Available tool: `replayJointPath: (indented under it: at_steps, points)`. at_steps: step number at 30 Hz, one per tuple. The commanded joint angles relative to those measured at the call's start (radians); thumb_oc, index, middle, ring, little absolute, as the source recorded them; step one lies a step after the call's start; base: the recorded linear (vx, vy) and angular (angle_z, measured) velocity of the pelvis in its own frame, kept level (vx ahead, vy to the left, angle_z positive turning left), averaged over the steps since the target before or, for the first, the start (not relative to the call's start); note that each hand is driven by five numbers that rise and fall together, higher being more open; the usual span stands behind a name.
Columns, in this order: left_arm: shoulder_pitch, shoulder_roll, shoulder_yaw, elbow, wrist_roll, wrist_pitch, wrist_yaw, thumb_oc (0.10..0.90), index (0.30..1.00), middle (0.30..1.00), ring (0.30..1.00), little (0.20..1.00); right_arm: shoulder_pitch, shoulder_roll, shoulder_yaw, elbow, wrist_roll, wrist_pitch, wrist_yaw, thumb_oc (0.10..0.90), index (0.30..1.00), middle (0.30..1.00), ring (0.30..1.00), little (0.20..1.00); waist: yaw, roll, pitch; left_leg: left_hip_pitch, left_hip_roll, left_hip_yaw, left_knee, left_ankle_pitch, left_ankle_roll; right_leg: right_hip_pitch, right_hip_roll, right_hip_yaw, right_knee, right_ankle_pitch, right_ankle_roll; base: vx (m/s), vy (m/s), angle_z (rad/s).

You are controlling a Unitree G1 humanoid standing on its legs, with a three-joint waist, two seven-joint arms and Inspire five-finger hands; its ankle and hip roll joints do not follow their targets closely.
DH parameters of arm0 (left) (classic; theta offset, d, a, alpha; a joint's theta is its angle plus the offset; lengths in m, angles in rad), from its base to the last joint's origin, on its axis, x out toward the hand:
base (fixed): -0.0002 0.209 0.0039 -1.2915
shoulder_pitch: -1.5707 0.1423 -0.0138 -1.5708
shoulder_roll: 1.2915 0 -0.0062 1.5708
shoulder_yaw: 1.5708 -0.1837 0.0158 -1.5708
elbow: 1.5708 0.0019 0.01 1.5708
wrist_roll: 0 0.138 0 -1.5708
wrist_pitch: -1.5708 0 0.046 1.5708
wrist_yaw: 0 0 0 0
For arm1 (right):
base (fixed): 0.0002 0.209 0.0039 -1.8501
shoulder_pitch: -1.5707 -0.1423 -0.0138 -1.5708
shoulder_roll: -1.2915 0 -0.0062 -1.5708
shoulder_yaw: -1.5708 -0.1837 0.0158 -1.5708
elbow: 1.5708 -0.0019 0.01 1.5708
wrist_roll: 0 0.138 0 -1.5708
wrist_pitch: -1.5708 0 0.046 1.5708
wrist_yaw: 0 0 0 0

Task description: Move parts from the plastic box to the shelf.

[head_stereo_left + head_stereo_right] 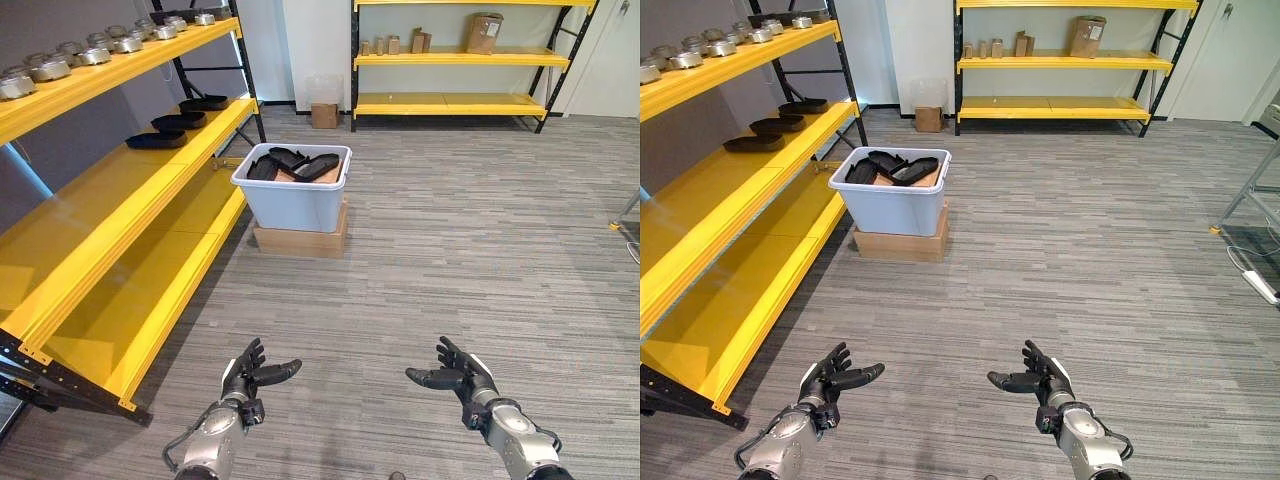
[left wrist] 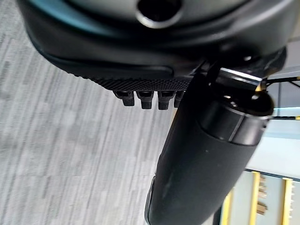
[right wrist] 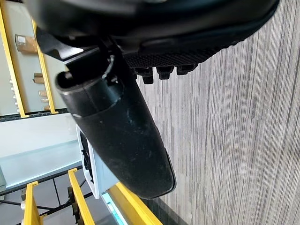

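Nearest, the left hand (image 1: 250, 375) and right hand (image 1: 455, 373) hover empty with fingers relaxed above the carpet, well short of the plastic box (image 1: 294, 203) holding dark parts (image 1: 305, 164) beside the yellow shelf (image 1: 150, 185), so approaching the box likely comes next.

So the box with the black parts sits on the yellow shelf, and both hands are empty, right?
Not quite. The box stands on a flat cardboard carton on the floor beside the shelf, as the left eye view shows. Both the left hand and the right hand are empty.
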Motion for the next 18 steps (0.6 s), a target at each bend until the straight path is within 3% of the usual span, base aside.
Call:
replayJointPath:
  at_steps: [1,18]
  points:
    - [-0.099,0.019,0.026,-0.073,0.027,-0.010,-0.027,0.900,1.000,1.000,1.000,1.000,-0.104,-0.034,-0.030,-0.103,-0.008,-0.089,0.007,0.900,1.000,1.000,1.000,1.000,0.022,-0.005,-0.006,0.021,0.039,-0.027,0.008,-0.117,-0.024,0.037,-0.005,-0.011,0.056,-0.141,0.007,0.01,0.070,0.02]
    - [-0.128,0.042,0.008,-0.087,0.052,-0.015,-0.030,0.900,1.000,1.000,1.000,1.000,-0.090,-0.003,-0.047,-0.107,0.035,-0.113,0.029,0.900,1.000,1.000,1.000,1.000,0.021,-0.009,0.005,0.020,0.014,-0.027,-0.001,-0.129,0.013,0.005,-0.030,0.005,0.095,-0.129,0.041,0.02,0.049,0.04]
